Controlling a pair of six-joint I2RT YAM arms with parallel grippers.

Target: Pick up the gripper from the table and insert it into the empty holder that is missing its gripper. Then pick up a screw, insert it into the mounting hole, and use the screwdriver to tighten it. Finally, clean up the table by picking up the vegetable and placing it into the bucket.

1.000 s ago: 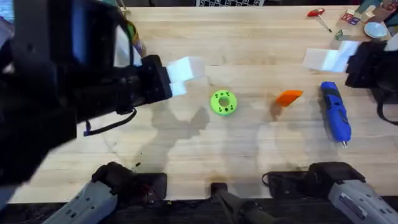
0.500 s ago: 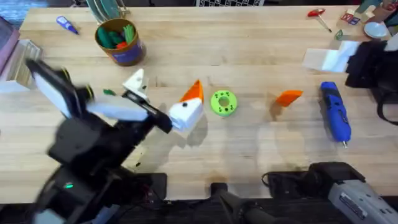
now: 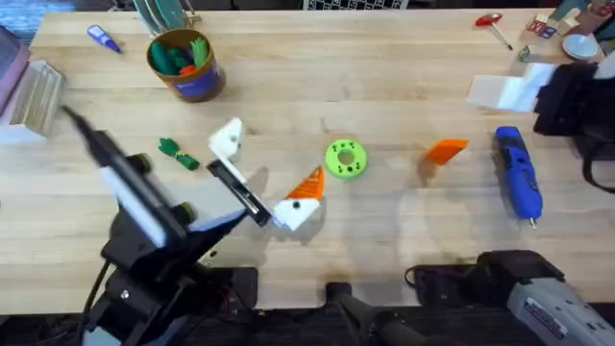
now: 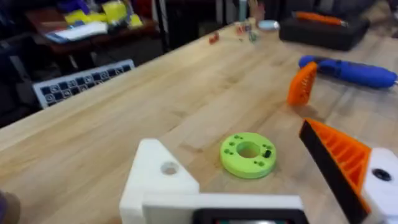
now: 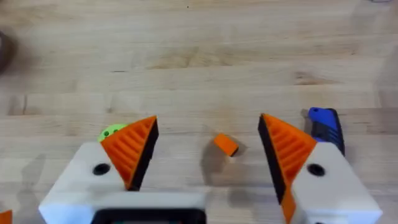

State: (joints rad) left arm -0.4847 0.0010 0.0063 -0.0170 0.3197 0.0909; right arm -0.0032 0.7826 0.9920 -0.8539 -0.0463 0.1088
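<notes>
A pale wooden table (image 3: pixel 384 77) carries, just right of the left pincer (image 3: pixel 264 173), a green disc (image 3: pixel 345 159); farther right lie an orange wedge (image 3: pixel 445 150) and then a blue screwdriver (image 3: pixel 518 175), with the right pincer (image 3: pixel 509 91) beyond them. Just left of the left pincer lies a dark-green vegetable (image 3: pixel 179 154); beyond it stand an orange bucket (image 3: pixel 184 63) and a small blue pen (image 3: pixel 103 37). At the far right corner, beyond the right pincer, lie a red-handled tool (image 3: pixel 493 26) and small oddments too small to identify.
</notes>
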